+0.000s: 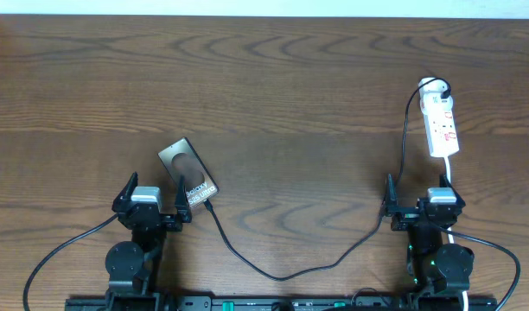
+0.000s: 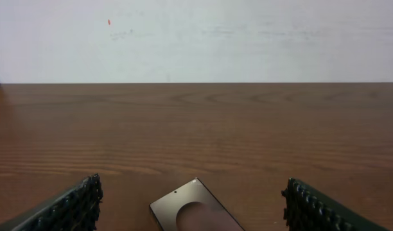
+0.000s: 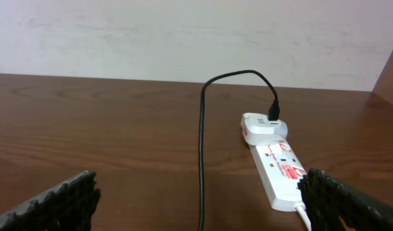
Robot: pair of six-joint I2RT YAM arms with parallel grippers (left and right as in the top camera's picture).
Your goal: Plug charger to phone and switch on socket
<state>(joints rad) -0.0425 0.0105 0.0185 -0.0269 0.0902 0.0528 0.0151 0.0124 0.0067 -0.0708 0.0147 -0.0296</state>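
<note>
phone (image 1: 185, 166): x1, tilted, just ahead of left gripper; white lettering, 'Galaxy' readable
charger cable (image 1: 282, 275): x1, black; tip touching phone's near edge, other end in white adapter (image 3: 257, 125)
power strip (image 3: 283, 173): x1, white, far right; red markings unreadable
left gripper (image 1: 151, 199): fingers spread wide, holding nothing
right gripper (image 1: 424, 204): fingers spread wide, holding nothing

Lighting: even, diffuse and moderately bright. The table (image 1: 273, 78) shows a warm brown all over.
Glare: there is a pale sheen on the glossy phone (image 1: 188, 171). In the overhead view the white power strip (image 1: 442, 125) is nearly blown out and its red print is smeared.
Shadows: a soft, narrow one lies along the left edge of the power strip.
Focus: the wood grain is crisp around the power strip. The dark fingers (image 3: 61, 199), nearer than the power strip, are slightly soft.
</note>
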